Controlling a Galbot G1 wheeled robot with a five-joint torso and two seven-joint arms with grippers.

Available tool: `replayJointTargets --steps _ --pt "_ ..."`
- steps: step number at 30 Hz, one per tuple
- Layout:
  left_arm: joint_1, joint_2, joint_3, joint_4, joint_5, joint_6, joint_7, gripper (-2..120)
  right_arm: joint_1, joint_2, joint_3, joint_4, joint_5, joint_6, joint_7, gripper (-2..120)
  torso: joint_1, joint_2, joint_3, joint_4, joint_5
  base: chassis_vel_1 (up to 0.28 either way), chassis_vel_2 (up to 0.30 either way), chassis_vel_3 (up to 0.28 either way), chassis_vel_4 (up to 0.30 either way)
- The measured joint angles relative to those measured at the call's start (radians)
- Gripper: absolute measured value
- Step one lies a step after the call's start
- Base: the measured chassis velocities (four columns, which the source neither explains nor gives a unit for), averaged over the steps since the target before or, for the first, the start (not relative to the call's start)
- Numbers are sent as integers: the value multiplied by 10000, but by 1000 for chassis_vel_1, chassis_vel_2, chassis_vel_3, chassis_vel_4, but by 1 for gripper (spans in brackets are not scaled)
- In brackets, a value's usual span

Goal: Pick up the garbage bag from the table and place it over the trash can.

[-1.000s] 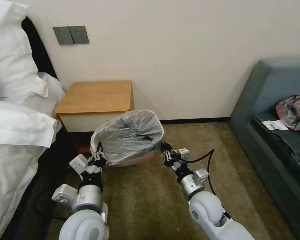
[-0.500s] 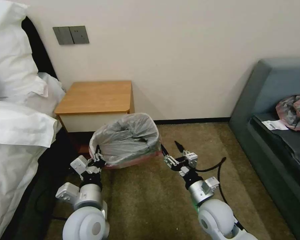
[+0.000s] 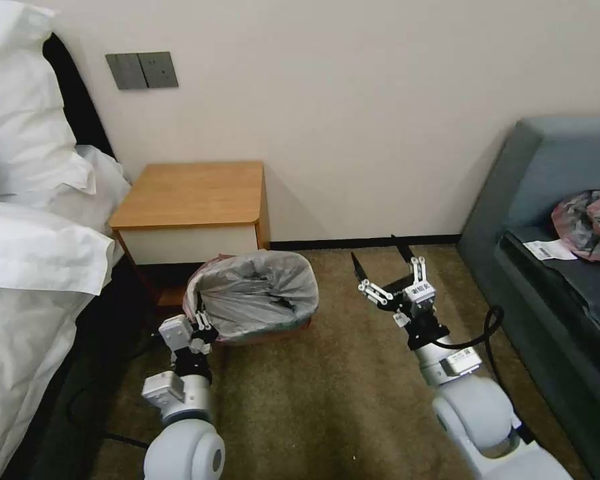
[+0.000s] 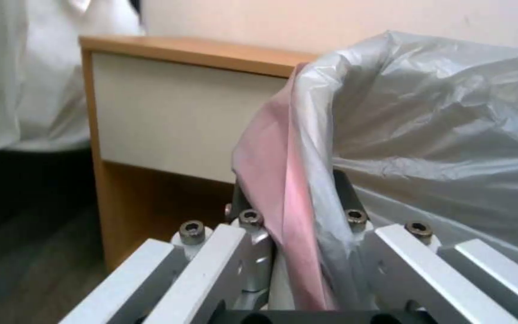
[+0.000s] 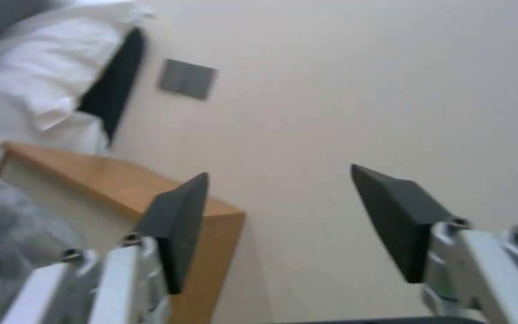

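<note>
Garbage bag [image 3: 257,297] hangs mouth-open above the floor at 6 o'clock of the bench [image 3: 190,193], draped over what I judge is the trash can. Left gripper [image 4: 298,216] jaws pinch its pink hem; right gripper [image 3: 390,267] jaws spread, apart at 3 o'clock. Film looks thin, light, slippery: you shd grip doubled hem only, pull gently.

The trash can [image 3: 293,325] is almost wholly covered by the garbage bag [image 3: 257,297]; its rim and inside are hidden. The left gripper [image 3: 199,319] fingertips are buried in the bag's folds in the left wrist view. The table [image 3: 193,193] is partly hidden by the bag there.
</note>
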Motion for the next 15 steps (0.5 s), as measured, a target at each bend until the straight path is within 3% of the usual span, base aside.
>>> replayJointTargets --steps 6,7,8,15 --pt "91 -89 67 285 1260 -417 212 7 855 -1006 -846 -129 -823 -96 -519 43 1 -1 0 0 1 0 0 0 0" --pt "111 -110 72 345 1487 -491 235 7 1012 -1304 -1098 -93 -916 -259 -756 38 0 0 0 0 1 0 0 0 0" --pt "130 -157 86 430 1774 -530 238 7 1210 -1758 -1638 47 -997 -754 -1160 25 0 0 0 0 0 0 0 0 0" --pt "128 -254 110 577 2301 -607 229 7 1557 -2151 -2635 -30 -988 -1531 -1300 2 0 0 1 -2 0 0 0 0 0"
